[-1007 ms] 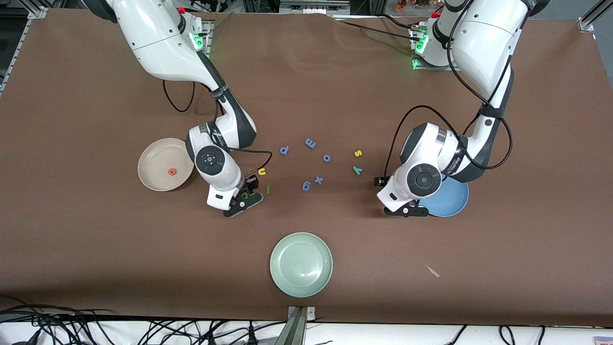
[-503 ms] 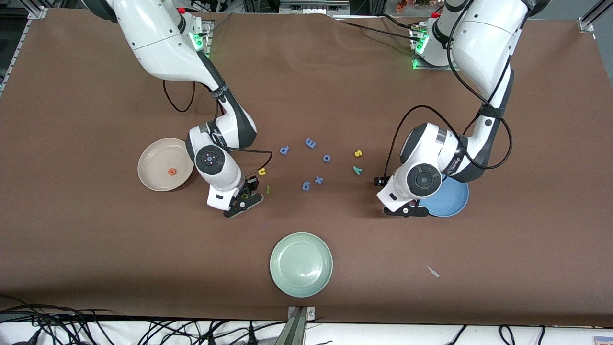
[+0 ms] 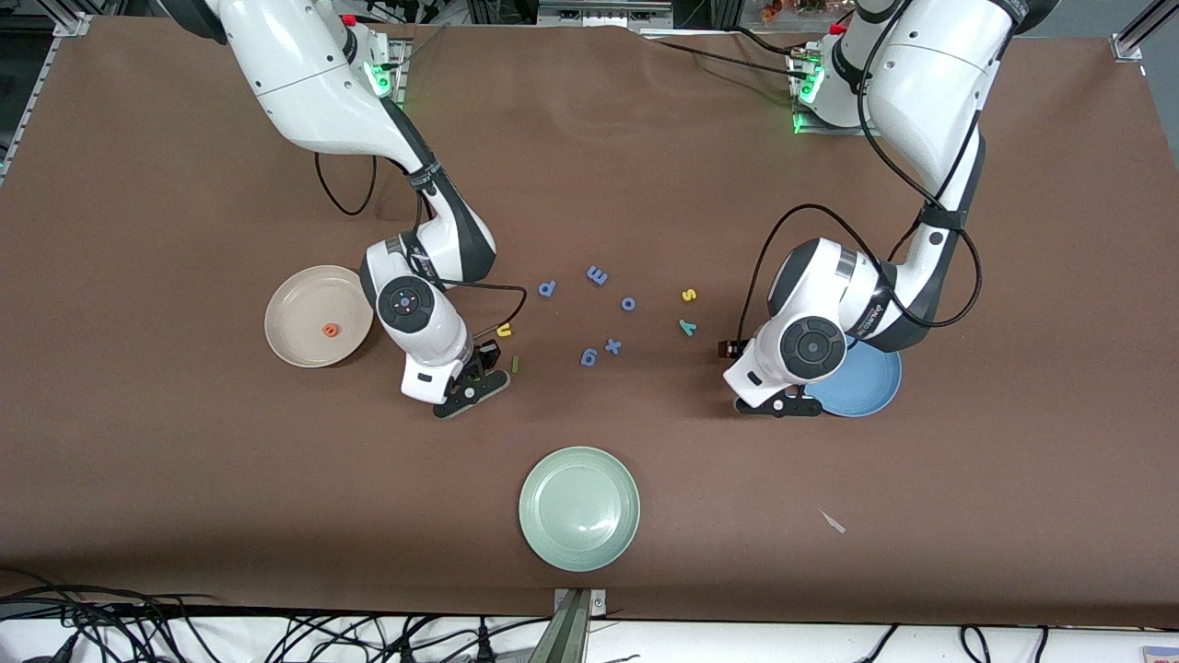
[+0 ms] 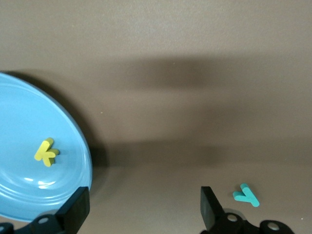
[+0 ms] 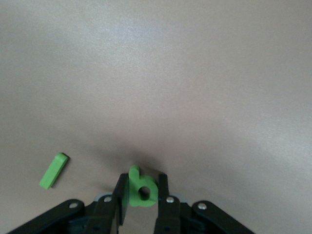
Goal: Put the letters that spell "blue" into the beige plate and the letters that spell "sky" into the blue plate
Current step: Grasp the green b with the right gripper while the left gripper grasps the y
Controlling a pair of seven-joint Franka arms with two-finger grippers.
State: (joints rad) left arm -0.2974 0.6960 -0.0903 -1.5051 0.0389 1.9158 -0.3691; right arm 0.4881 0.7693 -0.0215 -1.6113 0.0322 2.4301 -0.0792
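Observation:
My right gripper (image 5: pixel 142 178) is shut on the green b (image 5: pixel 142 191), low at the table beside the green l (image 3: pixel 516 365) and the yellow u (image 3: pixel 504 329). The orange e (image 3: pixel 329 330) lies in the beige plate (image 3: pixel 299 299). My left gripper (image 4: pixel 144 197) hangs open and empty by the rim of the blue plate (image 4: pixel 29 112), which holds the yellow k (image 4: pixel 46 152). My left arm covers part of the blue plate (image 3: pixel 870 387) in the front view. The teal y (image 3: pixel 687 327) and yellow s (image 3: pixel 688 295) lie on the cloth toward the table's middle.
Several periwinkle letters (image 3: pixel 612 346) are scattered between the two arms. A pale green plate (image 3: pixel 579 507) sits nearer the front camera. A small pale scrap (image 3: pixel 834 522) lies toward the left arm's end.
The right gripper's fingers have closed in onto the green b, and that wrist has shifted slightly. The left arm has moved slightly.

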